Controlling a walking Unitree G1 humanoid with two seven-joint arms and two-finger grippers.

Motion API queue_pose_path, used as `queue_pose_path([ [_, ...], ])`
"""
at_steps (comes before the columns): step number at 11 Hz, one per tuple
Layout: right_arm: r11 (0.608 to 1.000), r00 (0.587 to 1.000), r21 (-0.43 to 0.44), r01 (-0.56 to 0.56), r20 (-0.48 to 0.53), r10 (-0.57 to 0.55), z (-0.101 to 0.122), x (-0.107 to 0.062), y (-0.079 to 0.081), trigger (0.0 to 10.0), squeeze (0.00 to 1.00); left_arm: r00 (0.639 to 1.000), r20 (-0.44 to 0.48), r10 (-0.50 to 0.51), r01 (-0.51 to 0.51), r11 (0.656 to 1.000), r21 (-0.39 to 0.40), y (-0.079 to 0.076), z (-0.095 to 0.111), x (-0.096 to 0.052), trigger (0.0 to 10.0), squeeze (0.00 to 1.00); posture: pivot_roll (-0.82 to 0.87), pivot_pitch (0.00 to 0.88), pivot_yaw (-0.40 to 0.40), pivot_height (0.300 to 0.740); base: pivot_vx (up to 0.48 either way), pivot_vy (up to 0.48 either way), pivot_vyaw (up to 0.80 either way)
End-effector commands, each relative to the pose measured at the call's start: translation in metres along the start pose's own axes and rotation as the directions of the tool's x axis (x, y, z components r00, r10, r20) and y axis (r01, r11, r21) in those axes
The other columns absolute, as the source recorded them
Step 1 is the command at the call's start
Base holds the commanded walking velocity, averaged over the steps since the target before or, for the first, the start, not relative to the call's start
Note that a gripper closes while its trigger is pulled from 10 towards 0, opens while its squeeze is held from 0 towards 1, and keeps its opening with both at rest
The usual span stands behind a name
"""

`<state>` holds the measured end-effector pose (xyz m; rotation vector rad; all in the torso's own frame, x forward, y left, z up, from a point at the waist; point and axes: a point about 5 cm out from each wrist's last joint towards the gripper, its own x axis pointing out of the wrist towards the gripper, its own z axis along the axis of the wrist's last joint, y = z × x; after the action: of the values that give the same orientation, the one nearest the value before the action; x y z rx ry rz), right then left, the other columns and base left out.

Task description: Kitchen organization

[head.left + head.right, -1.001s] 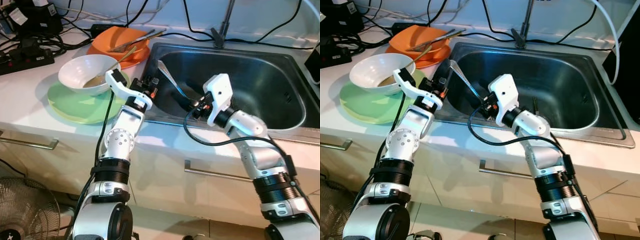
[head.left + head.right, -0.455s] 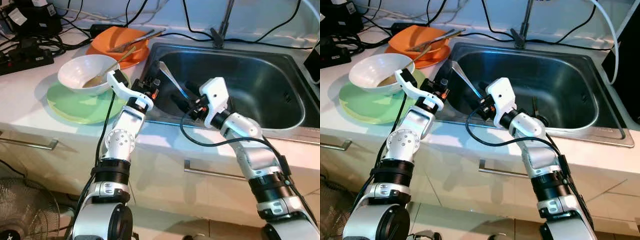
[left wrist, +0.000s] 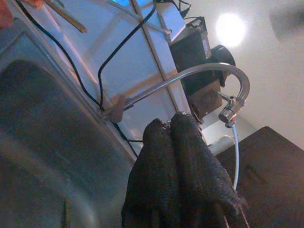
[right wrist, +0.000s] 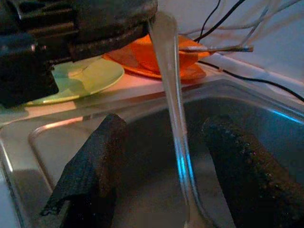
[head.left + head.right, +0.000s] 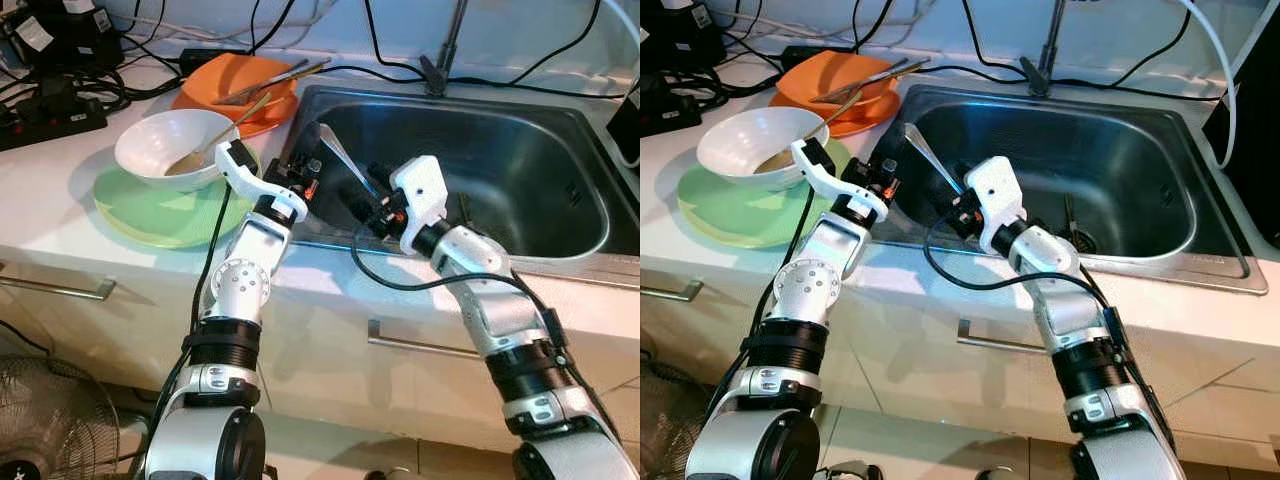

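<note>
Since a second ago, the right end effector (image 5: 368, 200) has drawn leftward along the sink (image 5: 560, 160) toward the left end effector (image 5: 305, 178). Its fingers (image 4: 90, 171) are spread, with the spoon (image 4: 173, 118) running lengthwise between them, untouched. That spoon's head points at the right arm; its far end appears pinched in the left end effector's clenched tips, though the wrist view is dim. Beyond on the tabletop (image 5: 60, 190) sit the white bowl (image 5: 165, 150) on the green plate (image 5: 150, 215), then the orange dishes (image 5: 235, 85).
</note>
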<state>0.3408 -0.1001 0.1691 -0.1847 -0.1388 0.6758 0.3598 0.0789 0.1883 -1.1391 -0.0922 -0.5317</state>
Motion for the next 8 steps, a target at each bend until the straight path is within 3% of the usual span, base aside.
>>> queue_pose_path([
  [1,1.0,1.0,-0.009,0.016,0.012,-0.016,0.0021,0.0008,-0.0026,1.9,0.0,0.999,-0.031,-0.026,0.022,0.994,-0.108,-0.0101,-0.035,-0.0006,10.0,0.0,0.03,0.04,0.02,0.74,0.0,0.0,0.0],
  [2,1.0,1.0,-0.008,0.016,0.013,-0.016,0.0019,0.0011,-0.0024,0.0,0.0,0.999,-0.031,-0.026,0.023,0.994,-0.108,-0.0102,-0.0351,-0.0007,10.0,0.0,0.03,0.04,0.019,0.74,0.0,0.0,0.0],
  [8,1.0,1.0,-0.027,0.007,0.003,-0.007,-0.0017,0.0021,-0.0003,0.0,0.0,0.999,-0.034,-0.03,0.026,0.993,-0.111,-0.011,-0.0359,-0.0007,10.0,0.0,0.03,0.045,0.016,0.74,0.0,0.0,0.0],
])
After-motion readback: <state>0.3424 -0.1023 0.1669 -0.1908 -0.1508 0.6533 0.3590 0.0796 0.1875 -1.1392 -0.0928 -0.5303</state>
